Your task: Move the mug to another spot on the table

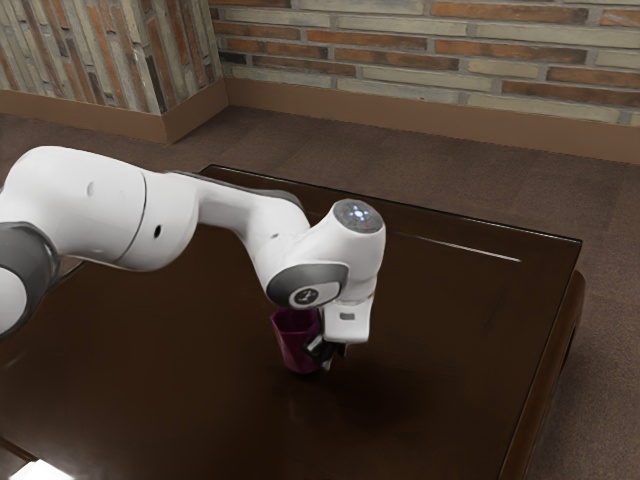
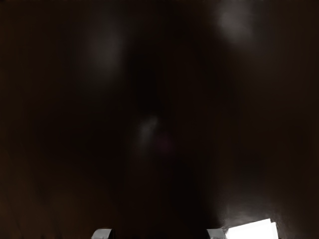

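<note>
Black gripper (image 1: 325, 353) sits low, fingers (image 2: 102, 233) spread and clasping nothing, just beside the maroon mug (image 1: 293, 345) on the exterior view's right. Mug stands upright, long axis vertical, mouth upward, near the middle of the dark wooden table (image 1: 480, 330).

The mug (image 1: 292, 340) is maroon, the table (image 1: 470, 320) dark brown, the arm (image 1: 120, 215) white.
</note>
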Available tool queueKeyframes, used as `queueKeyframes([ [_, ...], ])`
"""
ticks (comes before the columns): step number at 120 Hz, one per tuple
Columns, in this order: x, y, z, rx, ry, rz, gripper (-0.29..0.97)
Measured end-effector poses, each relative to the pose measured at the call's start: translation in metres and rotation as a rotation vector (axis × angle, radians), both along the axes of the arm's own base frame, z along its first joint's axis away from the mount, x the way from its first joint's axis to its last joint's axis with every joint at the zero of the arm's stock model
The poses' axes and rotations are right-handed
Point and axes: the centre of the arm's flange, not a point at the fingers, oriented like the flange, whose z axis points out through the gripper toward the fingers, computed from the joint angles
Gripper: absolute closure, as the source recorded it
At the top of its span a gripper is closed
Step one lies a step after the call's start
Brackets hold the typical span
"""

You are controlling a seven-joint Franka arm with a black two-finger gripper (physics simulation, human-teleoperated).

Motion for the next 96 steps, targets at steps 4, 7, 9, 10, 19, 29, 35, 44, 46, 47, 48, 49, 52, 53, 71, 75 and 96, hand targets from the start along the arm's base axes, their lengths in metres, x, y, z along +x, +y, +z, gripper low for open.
queueKeyframes([
  [4,-0.001,0.0,0.007,-0.002,-0.009,0.003,0.58],
  [7,-0.001,0.0,0.012,-0.002,-0.014,0.008,0.61],
  [9,-0.002,0.001,0.017,0.0,-0.017,0.012,0.63],
  [10,-0.002,0.001,0.019,0.001,-0.019,0.015,0.63],
  [19,-0.006,0.002,0.051,0.011,-0.04,0.036,0.67],
  [29,-0.011,0.007,0.09,0.028,-0.055,0.074,0.7],
  [35,-0.011,0.013,0.106,0.048,-0.05,0.104,0.71],
  [44,-0.01,0.029,0.114,0.091,-0.02,0.151,0.72],
  [46,-0.009,0.033,0.114,0.101,-0.012,0.163,0.72],
  [47,-0.009,0.035,0.114,0.106,-0.008,0.168,0.73],
  [48,-0.009,0.038,0.113,0.111,-0.004,0.174,0.73],
  [49,-0.009,0.04,0.113,0.116,0.0,0.18,0.73],
  [52,-0.007,0.047,0.112,0.135,0.006,0.192,0.73],
  [53,-0.006,0.049,0.111,0.14,0.009,0.196,0.73],
  [71,0.025,0.08,0.096,0.232,0.019,0.256,0.74],
  [75,0.033,0.087,0.09,0.252,0.019,0.267,0.74],
  [96,0.072,0.121,0.053,0.342,0.016,0.306,0.75],
])
